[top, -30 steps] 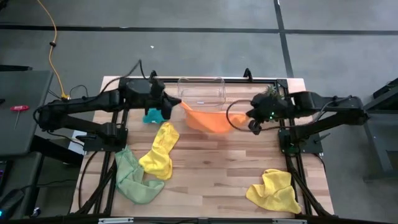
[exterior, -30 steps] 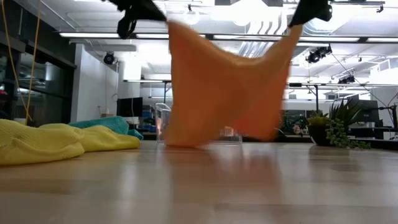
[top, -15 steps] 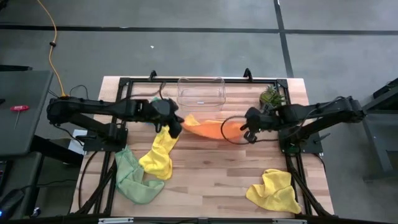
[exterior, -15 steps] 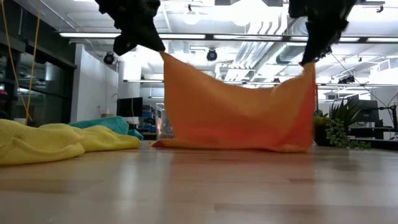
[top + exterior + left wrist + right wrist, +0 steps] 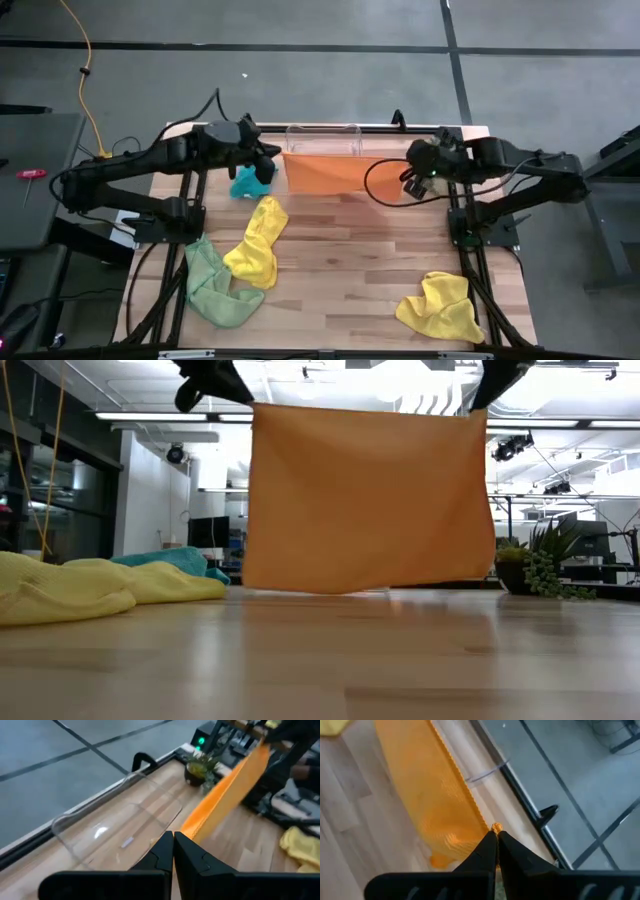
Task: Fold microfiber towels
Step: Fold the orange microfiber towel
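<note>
No writing or label can be read on anything here. The soft orange microfiber towel [image 5: 368, 498] hangs flat and spread out above the far part of the wooden table [image 5: 350, 270], its lower edge just over the surface. Its long axis runs left to right, with the top edge level. The left gripper [image 5: 173, 846] is clenched on the top left corner and the right gripper [image 5: 496, 845] is clenched on the top right corner — the cloth is stretched between them. Just behind it stands the clear plastic bin [image 5: 323, 145]. Near the left side lie a teal-blue cloth [image 5: 246, 184], a yellow cloth [image 5: 258, 241] and a light green cloth [image 5: 211, 283] — another yellow cloth [image 5: 438, 306] lies near right.
</note>
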Controlling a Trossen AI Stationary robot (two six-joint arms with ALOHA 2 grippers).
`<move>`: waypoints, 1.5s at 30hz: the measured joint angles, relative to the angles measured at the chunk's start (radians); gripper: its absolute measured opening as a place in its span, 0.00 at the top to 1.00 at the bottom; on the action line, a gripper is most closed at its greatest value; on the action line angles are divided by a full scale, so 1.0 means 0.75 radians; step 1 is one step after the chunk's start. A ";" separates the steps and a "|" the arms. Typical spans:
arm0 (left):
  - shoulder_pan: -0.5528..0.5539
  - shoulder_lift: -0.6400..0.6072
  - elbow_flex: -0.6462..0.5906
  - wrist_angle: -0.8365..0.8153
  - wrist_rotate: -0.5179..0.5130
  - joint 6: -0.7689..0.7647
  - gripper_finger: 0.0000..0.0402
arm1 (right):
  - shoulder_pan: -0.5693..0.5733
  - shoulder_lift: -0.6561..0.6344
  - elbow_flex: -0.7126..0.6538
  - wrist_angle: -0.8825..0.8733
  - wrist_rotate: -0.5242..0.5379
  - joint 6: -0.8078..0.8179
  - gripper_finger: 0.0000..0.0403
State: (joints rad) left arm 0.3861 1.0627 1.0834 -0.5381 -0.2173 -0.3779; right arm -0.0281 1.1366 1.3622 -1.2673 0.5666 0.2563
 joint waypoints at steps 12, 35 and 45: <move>-0.183 0.002 -0.063 -0.176 -0.044 -0.102 1.00 | 0.195 0.001 -0.160 0.016 -0.215 0.256 1.00; -0.464 -0.055 -0.291 0.016 -0.031 -0.558 1.00 | 0.478 -0.017 -0.329 0.119 -0.341 0.329 1.00; 0.013 -0.056 0.002 0.006 0.205 -0.062 1.00 | 0.121 -0.017 0.103 -0.200 0.003 -0.165 1.00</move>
State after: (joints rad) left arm 0.3961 1.0206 1.0846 -0.5333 -0.0636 -0.4246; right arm 0.0623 1.1240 1.4396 -1.4172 0.5688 0.1327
